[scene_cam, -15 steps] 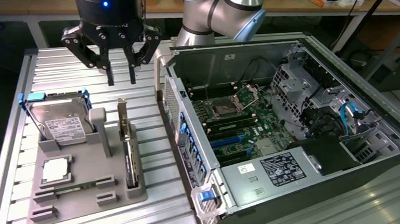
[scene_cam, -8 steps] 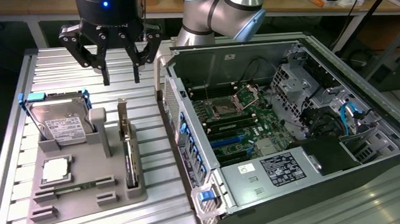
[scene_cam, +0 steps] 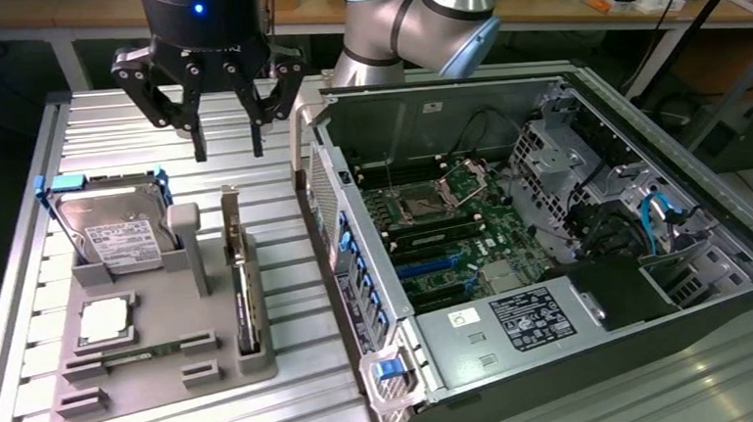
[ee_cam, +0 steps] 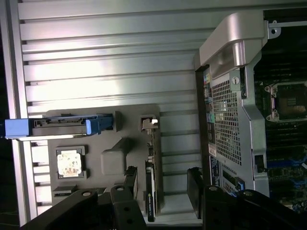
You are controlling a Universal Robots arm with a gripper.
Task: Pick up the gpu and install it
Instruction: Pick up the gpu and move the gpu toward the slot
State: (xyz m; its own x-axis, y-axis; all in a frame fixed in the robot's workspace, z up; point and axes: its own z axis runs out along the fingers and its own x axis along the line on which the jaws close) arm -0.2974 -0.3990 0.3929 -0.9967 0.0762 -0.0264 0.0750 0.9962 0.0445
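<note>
Gripper jaws wide, holding nothing, hovering over slatted table. Gpu stands on edge in gray holder slot, beside hard drive, near open PC case.

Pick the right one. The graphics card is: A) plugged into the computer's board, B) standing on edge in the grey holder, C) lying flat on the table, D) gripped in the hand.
B: the graphics card stands on edge in a slot of the grey holder, and the open hand hangs above it, holding nothing.
</note>
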